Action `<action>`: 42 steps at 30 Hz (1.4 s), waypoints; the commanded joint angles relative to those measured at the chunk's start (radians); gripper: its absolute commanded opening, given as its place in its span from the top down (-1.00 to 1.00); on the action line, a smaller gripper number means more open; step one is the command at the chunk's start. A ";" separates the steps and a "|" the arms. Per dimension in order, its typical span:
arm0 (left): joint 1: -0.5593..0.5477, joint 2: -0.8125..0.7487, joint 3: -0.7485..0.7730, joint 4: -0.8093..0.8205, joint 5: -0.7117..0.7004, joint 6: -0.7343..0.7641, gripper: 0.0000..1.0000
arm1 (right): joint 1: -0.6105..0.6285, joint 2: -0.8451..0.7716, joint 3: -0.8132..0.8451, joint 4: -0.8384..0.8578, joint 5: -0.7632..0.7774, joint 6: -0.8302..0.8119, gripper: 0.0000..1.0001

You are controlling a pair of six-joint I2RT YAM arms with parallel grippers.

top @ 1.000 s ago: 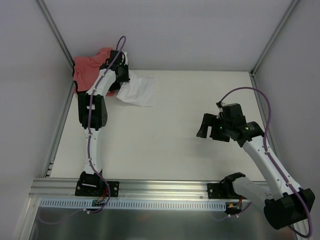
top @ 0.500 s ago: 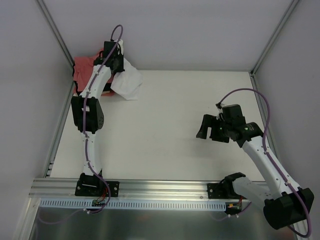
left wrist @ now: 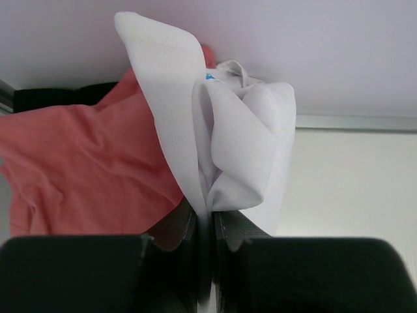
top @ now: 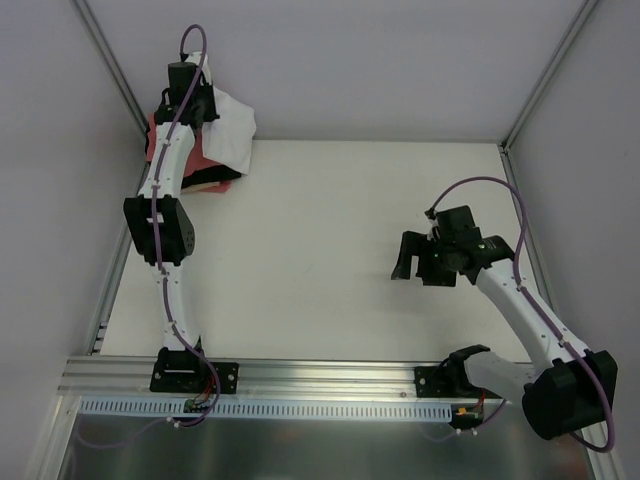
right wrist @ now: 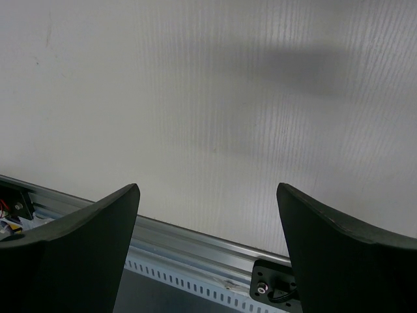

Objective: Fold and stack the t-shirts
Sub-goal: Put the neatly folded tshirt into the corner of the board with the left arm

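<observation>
My left gripper (top: 205,108) is shut on the folded white t-shirt (top: 230,130) and holds it up at the far left corner, over the salmon-pink t-shirt (top: 203,162). In the left wrist view the gripper (left wrist: 207,225) pinches a bunched fold of the white shirt (left wrist: 241,143), with the salmon-pink shirt (left wrist: 85,169) below left and a strip of black cloth (left wrist: 58,96) behind it. My right gripper (top: 412,262) is open and empty above the table's right half; in the right wrist view the gripper (right wrist: 207,215) shows bare table and the aluminium rail between its jaws.
The table (top: 320,240) is walled by white panels with metal corner posts (top: 118,80). An aluminium rail (top: 320,378) runs along the near edge and also shows in the right wrist view (right wrist: 195,244). A strip of pale cream cloth is visible in the pile.
My left gripper has carried the white t-shirt up and back to the left, from beside the pile to over the salmon-pink shirt in the corner. The right arm has shifted only slightly.
</observation>
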 commanded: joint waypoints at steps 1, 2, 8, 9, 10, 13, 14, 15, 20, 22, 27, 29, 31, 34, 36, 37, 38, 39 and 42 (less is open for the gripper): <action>0.040 -0.079 0.055 0.073 0.052 -0.010 1.00 | -0.006 0.021 -0.002 0.008 -0.005 -0.017 -0.83; 0.056 -0.084 0.061 0.073 0.061 -0.042 1.00 | -0.006 0.033 0.001 0.006 -0.008 -0.017 -0.83; 0.089 -0.110 0.073 0.107 0.086 -0.056 1.00 | -0.006 0.048 0.003 0.009 -0.010 -0.017 -0.83; 0.099 -0.109 0.076 0.107 0.093 -0.066 1.00 | -0.007 0.050 0.003 0.008 -0.008 -0.019 -0.84; 0.105 -0.109 0.081 0.112 0.113 -0.084 1.00 | -0.007 0.050 0.003 0.005 -0.002 -0.022 -0.83; 0.109 -0.118 0.092 0.105 0.133 -0.109 1.00 | -0.004 0.058 0.000 0.008 0.001 -0.022 -0.84; 0.111 -0.118 0.096 0.101 0.154 -0.119 1.00 | -0.007 0.065 -0.002 0.012 0.000 -0.022 -0.84; 0.108 -0.122 0.099 0.101 0.162 -0.142 1.00 | -0.006 0.071 -0.003 0.014 0.000 -0.020 -0.84; 0.100 -0.136 0.132 0.122 0.190 -0.170 1.00 | -0.006 0.084 -0.011 0.043 -0.019 -0.005 -0.84; 0.102 -0.144 0.136 0.130 0.187 -0.172 1.00 | -0.006 0.087 -0.011 0.044 -0.022 -0.003 -0.84; 0.106 -0.155 0.136 0.112 0.169 -0.147 1.00 | -0.006 0.087 -0.008 0.035 -0.013 -0.016 -0.84; 0.113 -0.158 0.132 0.098 0.167 -0.144 1.00 | -0.006 0.085 -0.008 0.031 -0.011 -0.019 -0.84; 0.117 -0.164 0.119 0.087 0.164 -0.138 1.00 | -0.006 0.085 -0.009 0.031 -0.008 -0.020 -0.84; 0.126 -0.167 0.104 0.079 0.168 -0.135 1.00 | -0.006 0.084 -0.017 0.035 -0.010 -0.017 -0.84; 0.134 -0.165 0.090 0.072 0.170 -0.136 1.00 | -0.007 0.084 -0.023 0.040 -0.014 -0.016 -0.84; 0.136 -0.164 0.086 0.069 0.172 -0.135 1.00 | -0.007 0.085 -0.025 0.040 -0.014 -0.014 -0.84; 0.136 -0.159 0.081 0.067 0.170 -0.133 1.00 | -0.007 0.085 -0.025 0.040 -0.014 -0.013 -0.84; 0.139 -0.158 0.072 0.064 0.168 -0.135 1.00 | -0.006 0.084 -0.023 0.040 -0.014 -0.013 -0.84; 0.154 -0.144 0.066 0.044 0.165 -0.132 1.00 | -0.007 0.085 -0.026 0.038 -0.008 -0.014 -0.84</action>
